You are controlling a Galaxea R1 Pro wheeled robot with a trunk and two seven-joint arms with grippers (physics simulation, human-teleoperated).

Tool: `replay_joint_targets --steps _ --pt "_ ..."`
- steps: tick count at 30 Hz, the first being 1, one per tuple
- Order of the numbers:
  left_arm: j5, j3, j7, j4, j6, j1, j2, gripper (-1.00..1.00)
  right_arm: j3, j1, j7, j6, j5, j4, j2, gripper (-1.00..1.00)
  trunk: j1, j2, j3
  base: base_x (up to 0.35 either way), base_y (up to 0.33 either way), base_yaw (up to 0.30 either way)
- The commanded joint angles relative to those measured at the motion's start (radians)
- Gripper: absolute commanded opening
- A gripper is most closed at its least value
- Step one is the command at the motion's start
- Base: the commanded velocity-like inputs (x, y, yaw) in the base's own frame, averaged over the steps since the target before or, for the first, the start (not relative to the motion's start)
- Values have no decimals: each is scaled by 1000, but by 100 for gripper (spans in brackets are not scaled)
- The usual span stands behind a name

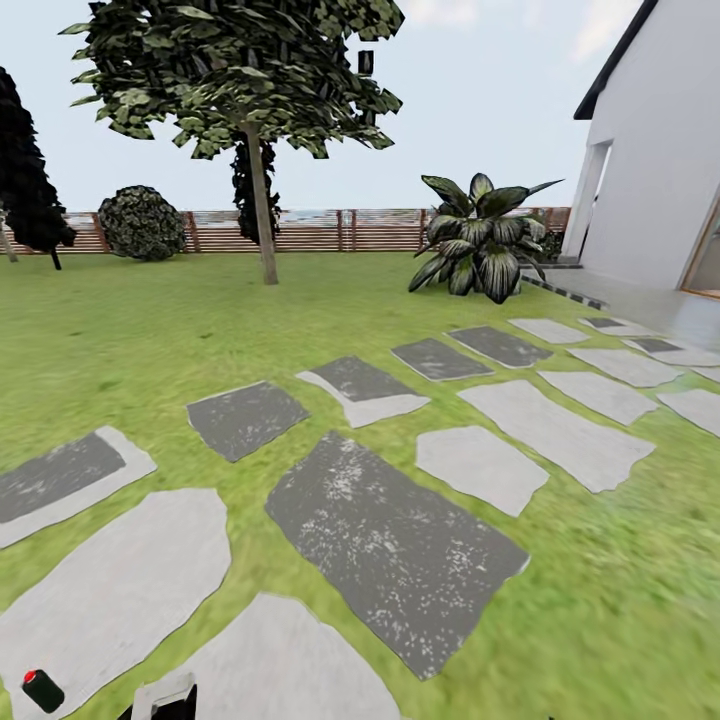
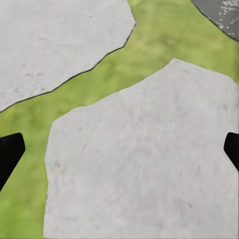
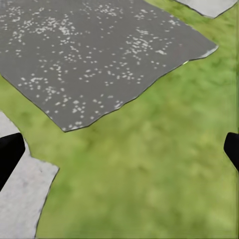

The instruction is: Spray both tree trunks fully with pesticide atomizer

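Note:
A tall tree stands on the lawn at the back, with a bare grey-brown trunk (image 1: pixel 262 205) and dark foliage high up. A small black thing with a red cap (image 1: pixel 42 690) lies at the bottom left edge of the head view; I cannot tell whether it is the pesticide atomizer. My left gripper (image 2: pixel 119 154) is open over a pale paving stone (image 2: pixel 144 164), nothing between its dark fingertips (image 2: pixel 9 152). My right gripper (image 3: pixel 119 154) is open over grass (image 3: pixel 149 169), beside a dark slab speckled with white (image 3: pixel 94 55).
Pale and dark stepping stones (image 1: pixel 390 545) run from the near left towards a white house (image 1: pixel 655 170) at the right. A broad-leaved plant (image 1: pixel 482 240) stands near the house. A slatted wooden fence (image 1: pixel 330 230), a round bush (image 1: pixel 141 222) and dark slim trees (image 1: pixel 28 190) line the back.

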Motion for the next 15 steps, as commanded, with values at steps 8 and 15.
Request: replay_joint_targets --steps 8,15 --pt "0 0 0 0 0 0 0 100 0 0 0 0 0 0 0 100 0 0 0 293 -145 102" --pt "0 0 0 0 0 0 0 100 0 0 0 -1 0 0 0 100 0 0 0 283 -164 264"
